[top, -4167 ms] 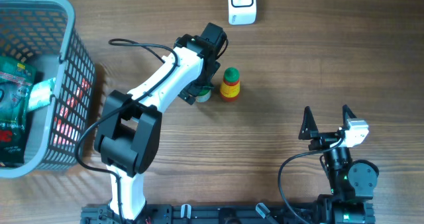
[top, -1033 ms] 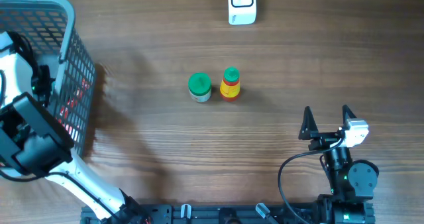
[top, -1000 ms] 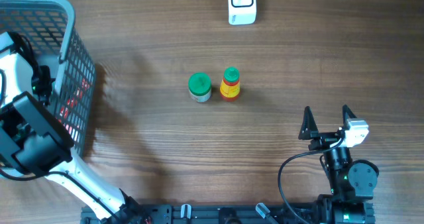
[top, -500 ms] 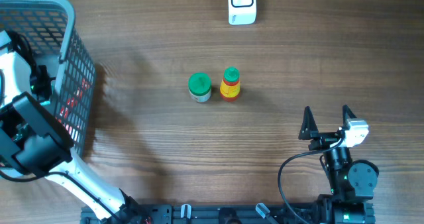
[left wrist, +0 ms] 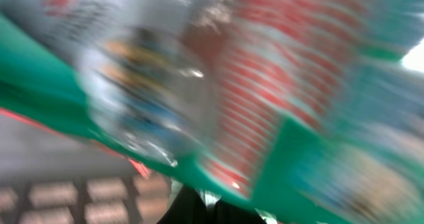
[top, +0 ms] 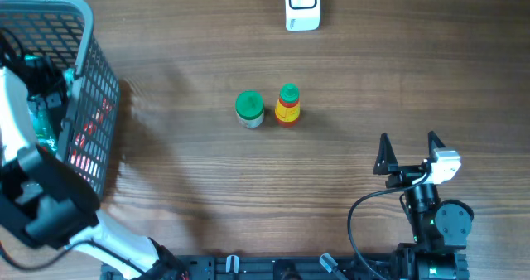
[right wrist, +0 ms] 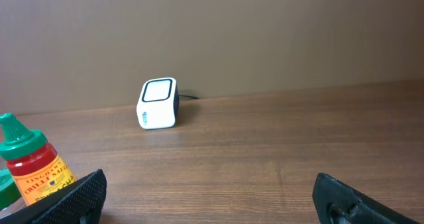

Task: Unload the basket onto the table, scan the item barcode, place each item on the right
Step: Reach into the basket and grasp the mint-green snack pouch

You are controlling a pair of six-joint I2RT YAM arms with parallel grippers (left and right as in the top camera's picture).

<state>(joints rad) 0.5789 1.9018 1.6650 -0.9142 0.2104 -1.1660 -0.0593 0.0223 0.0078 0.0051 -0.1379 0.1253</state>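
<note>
Over at the bench's left edge, inside the grey plastic mesh basket (top: 83, 81), my left gripper (left wrist: 199, 207) looks clamped tight on the green-and-red crinkly plastic packet (left wrist: 265, 105). Light, floppy, slippery film, I reckon. Best pinched at a sealed edge, barcode kept flat.

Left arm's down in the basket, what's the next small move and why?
Probably lift straight up: the left gripper looks shut on the green packet inside the basket, and the scanner sits far across the table.
</note>
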